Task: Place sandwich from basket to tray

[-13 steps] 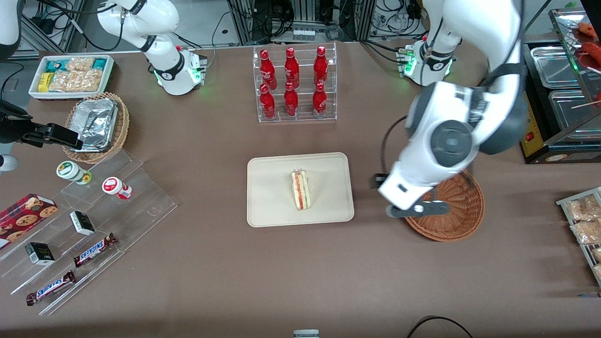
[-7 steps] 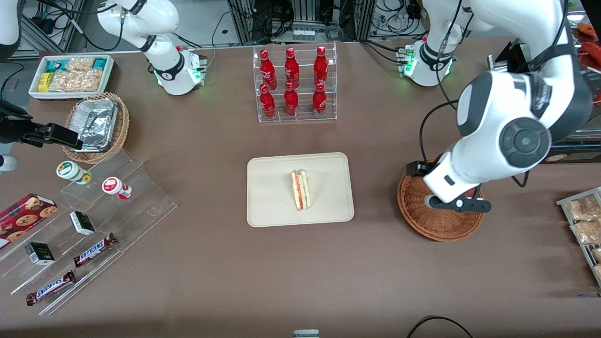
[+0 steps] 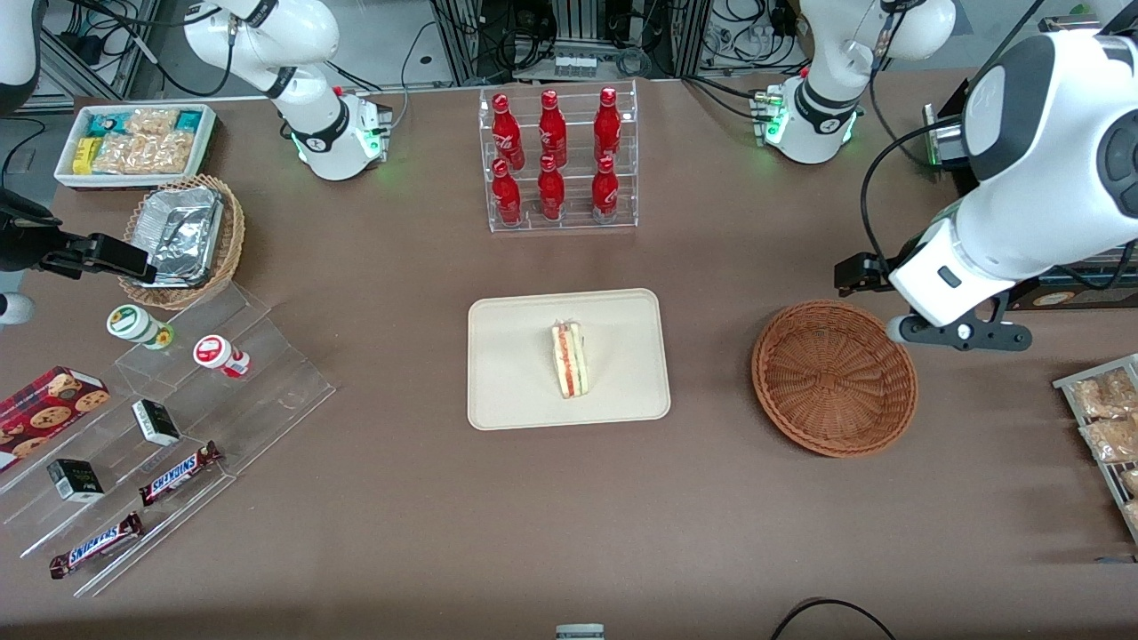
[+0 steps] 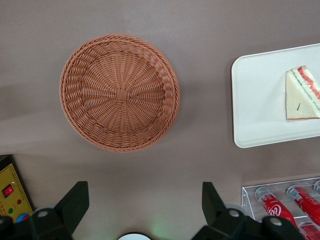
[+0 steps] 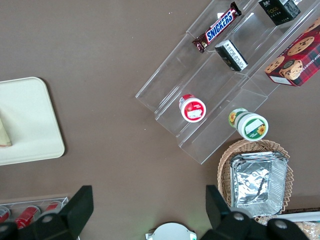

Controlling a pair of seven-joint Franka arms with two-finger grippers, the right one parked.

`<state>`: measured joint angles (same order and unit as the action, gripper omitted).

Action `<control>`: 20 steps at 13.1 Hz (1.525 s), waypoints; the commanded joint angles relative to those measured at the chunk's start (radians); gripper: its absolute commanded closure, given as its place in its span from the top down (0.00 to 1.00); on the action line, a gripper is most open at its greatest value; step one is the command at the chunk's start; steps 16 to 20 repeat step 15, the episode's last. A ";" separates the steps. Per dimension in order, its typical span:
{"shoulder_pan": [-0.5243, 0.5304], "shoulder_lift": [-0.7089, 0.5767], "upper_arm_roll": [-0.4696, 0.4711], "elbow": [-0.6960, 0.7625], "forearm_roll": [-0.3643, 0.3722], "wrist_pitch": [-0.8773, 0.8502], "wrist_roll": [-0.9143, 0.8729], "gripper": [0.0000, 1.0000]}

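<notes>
Front view first: the sandwich (image 3: 569, 359) lies on the cream tray (image 3: 507, 391) mid-table, standing on its crust edge with the striped filling facing up. The reddish-brown basket (image 3: 834, 378) sits toward the working arm's end of the table, well apart from the tray, with nothing in it. The end effector (image 3: 960, 333) hangs above the table just beside the basket's rim, on the side farther from the front camera. From here a dark finger sticks out past the wrist housing on the tray side, and the arm itself is cut off at the frame edge. A rack of red soda bottles (image 3: 556, 160) stands farther from the camera than the tray.

Compared with half a second ago, the end effector has swung off the basket toward the working arm's end, so the whole wicker bowl now shows. A second ago it covered the basket's tray-side edge. The sandwich hasn't budged.

Left wrist view: the basket (image 4: 120, 92) is fully in frame, while the tray (image 4: 260, 100) and the sandwich (image 4: 303, 95) are clipped by the picture edge. The end effector (image 4: 145, 205) shows two dark fingers (image 4: 75, 202) spread wide apart with bare table between them, holding nothing.

Right wrist view: only a corner of the tray (image 5: 30, 120) shows, plus a thin sliver of the sandwich (image 5: 4, 134).
</notes>
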<state>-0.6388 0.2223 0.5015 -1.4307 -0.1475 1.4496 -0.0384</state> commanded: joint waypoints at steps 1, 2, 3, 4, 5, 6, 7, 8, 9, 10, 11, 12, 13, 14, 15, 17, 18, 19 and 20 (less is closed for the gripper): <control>0.135 -0.049 -0.146 -0.033 0.019 0.000 0.012 1.00; 0.187 -0.050 -0.185 -0.033 0.034 -0.003 0.012 1.00; 0.235 -0.054 -0.257 -0.030 0.051 -0.014 0.011 1.00; 0.320 -0.066 -0.341 -0.034 0.077 -0.017 0.011 1.00; 0.406 -0.075 -0.430 -0.040 0.088 -0.018 0.011 1.00; 0.486 -0.089 -0.502 -0.051 0.092 -0.020 0.012 1.00; 0.542 -0.110 -0.555 -0.069 0.112 -0.021 0.012 1.00; 0.583 -0.138 -0.593 -0.098 0.134 -0.022 0.011 1.00; 0.621 -0.165 -0.624 -0.125 0.141 -0.022 0.012 1.00; 0.667 -0.196 -0.655 -0.151 0.143 -0.031 0.012 1.00; 0.698 -0.214 -0.669 -0.158 0.143 -0.058 0.012 1.00; 0.708 -0.221 -0.670 -0.151 0.143 -0.095 0.014 1.00; 0.709 -0.231 -0.666 -0.143 0.144 -0.127 0.014 1.00; 0.709 -0.236 -0.661 -0.136 0.144 -0.147 0.014 1.00; 0.709 -0.239 -0.658 -0.132 0.144 -0.155 0.014 1.00; 0.709 -0.239 -0.658 -0.132 0.144 -0.155 0.014 1.00; 0.709 -0.239 -0.658 -0.132 0.144 -0.155 0.014 1.00; 0.709 -0.239 -0.658 -0.132 0.144 -0.155 0.014 1.00; 0.709 -0.239 -0.658 -0.132 0.144 -0.155 0.014 1.00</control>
